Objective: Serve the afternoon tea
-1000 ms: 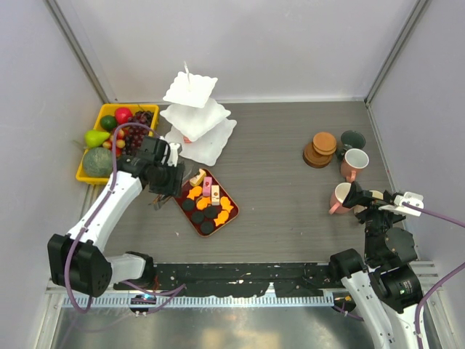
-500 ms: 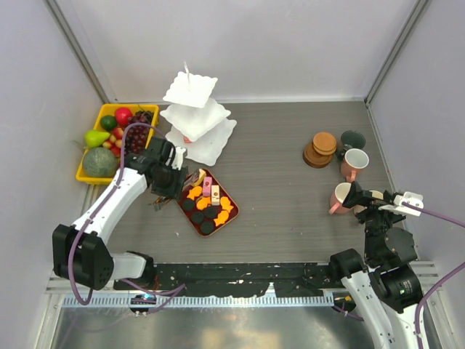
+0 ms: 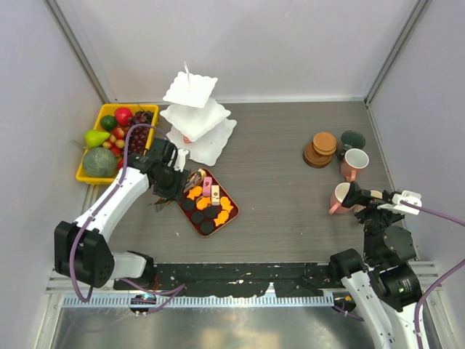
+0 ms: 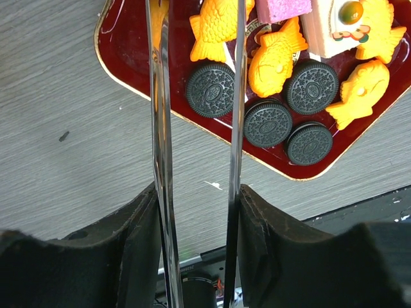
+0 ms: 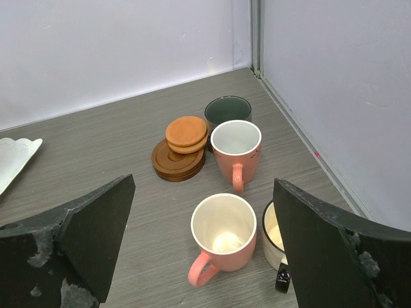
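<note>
Tongs: metal, clamped at the handle end between the fingers of the left gripper. The two blades stand apart and reach over the near corner of the red tray. One orange fish pastry lies between them. The tips run off the top of the left wrist view, so contact cannot be told.

Right gripper: jaws wide apart, holding nothing, above the mugs.

Containers:
- Red tray, on the table near the front left. It holds orange fish pastries, four black round cookies, a pink block and a cream cake with a round topping.
- Yellow tray, far left, filled with fruit.
- Stand: white, three scalloped tiers, just behind the red tray.
- Mugs, right side, all upright. There is a pink one nearest the gripper, a second pink one behind it, a dark green one at the back, and a cream one with a black handle.
- Coasters: a brown stack just left of the green mug, the top ones lying off-centre.

Obstructions: the left arm crosses between the yellow tray and the red tray. The right finger hides part of the cream mug.

View notes: only the right wrist view shows the cream mug clearly, because the gripper partly covers it from above. Only the top view shows the stand whole and the fruit. Only the left wrist view shows the gap between the blades.
</note>
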`<action>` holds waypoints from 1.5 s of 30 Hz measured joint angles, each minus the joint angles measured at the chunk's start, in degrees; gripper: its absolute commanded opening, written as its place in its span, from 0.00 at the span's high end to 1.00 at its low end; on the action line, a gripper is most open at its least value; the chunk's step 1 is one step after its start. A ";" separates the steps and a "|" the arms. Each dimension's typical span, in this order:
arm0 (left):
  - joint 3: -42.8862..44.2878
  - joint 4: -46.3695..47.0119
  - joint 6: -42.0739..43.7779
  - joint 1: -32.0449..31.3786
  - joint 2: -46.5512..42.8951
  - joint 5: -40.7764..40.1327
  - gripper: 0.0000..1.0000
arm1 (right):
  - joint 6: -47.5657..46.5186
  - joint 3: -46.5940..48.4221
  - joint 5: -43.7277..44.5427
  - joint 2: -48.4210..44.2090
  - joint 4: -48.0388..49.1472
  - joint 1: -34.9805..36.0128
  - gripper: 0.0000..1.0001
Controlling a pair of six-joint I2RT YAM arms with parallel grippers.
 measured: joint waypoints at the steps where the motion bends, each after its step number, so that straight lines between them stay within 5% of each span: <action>1: 0.00 0.02 0.00 0.00 0.33 0.00 0.52 | 0.00 0.00 0.00 0.00 0.00 0.00 0.05; 18: -0.31 -0.31 -0.52 -0.33 0.04 -0.35 0.80 | -0.02 -0.04 0.00 0.00 0.00 0.00 0.04; 32: 4.61 -1.86 -4.79 5.42 -2.40 -4.42 0.80 | 0.00 -0.04 0.00 0.00 0.00 0.00 0.04; 45: 18.14 3.72 -9.29 9.27 13.99 -8.41 0.79 | -0.02 -0.04 0.00 0.00 0.00 0.00 0.05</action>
